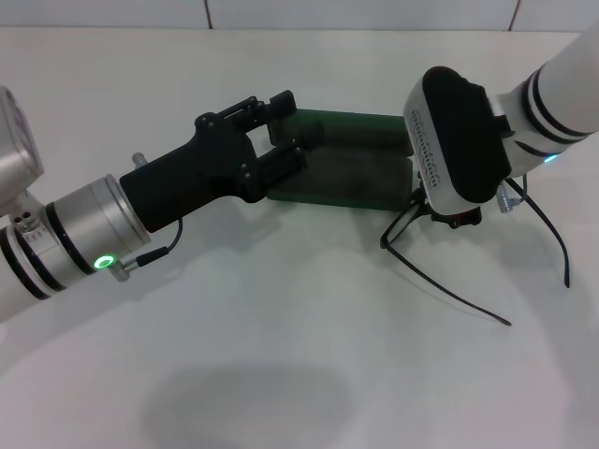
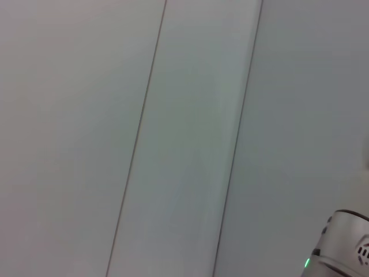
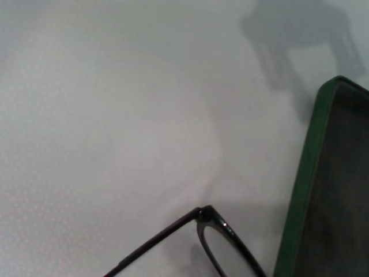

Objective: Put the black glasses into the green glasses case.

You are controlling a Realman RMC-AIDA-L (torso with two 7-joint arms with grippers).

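Two arms reach over the white table (image 1: 281,355) toward the middle. The green glasses case (image 1: 351,168) lies open on the table, with its long side running left to right across the head view. Its lid stands up along the far side, and the grey inside of the tray faces up. The left gripper (image 1: 285,131) comes in from the left and shows at the left end of the case in the head view. Its black fingers (image 1: 281,101) are spread apart. I cannot tell how high they are or if they touch the case. The right gripper (image 1: 451,220) hangs just past the right end of the case, under the big white wrist. Its fingers are hidden there, so I cannot tell how far open they are, but they are closing on the glasses. The black glasses (image 1: 440,281) are right beside the right end of the case, outside it. The front part is tucked under the right gripper. The two long thin arms of the glasses are unfolded and point away from the case, toward the robot and to the right. In the right wrist view, one corner of the frame (image 3: 210,222) sits just beside the green edge of the case (image 3: 302,184).
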